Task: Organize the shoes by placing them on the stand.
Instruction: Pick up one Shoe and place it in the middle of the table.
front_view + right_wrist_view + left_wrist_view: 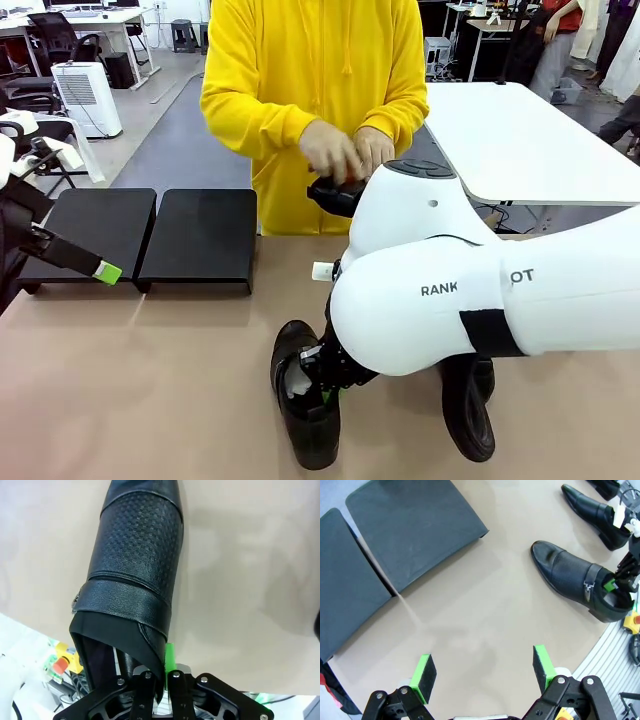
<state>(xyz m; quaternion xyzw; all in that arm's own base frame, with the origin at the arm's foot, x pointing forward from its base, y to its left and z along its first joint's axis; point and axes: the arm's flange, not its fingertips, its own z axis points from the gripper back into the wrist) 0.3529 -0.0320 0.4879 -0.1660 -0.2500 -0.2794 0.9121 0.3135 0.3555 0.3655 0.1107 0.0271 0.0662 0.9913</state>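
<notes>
Across the front view: right gripper (322, 385) clamped on the heel rim of the nearest shoe (305, 435), which lies on the table (150, 380). Second shoe (468, 410) lies to its right. Person's hands (345, 152) hold a third shoe (335, 195) at the far edge. Stand (200, 235), two black panels, far left; left gripper (105, 272) just near of it.

Left wrist view: left gripper's jaws spread wide, nothing between them, over bare table.

Right wrist view: right gripper's pads pinch the nearest shoe's heel wall, one inside, one outside.
</notes>
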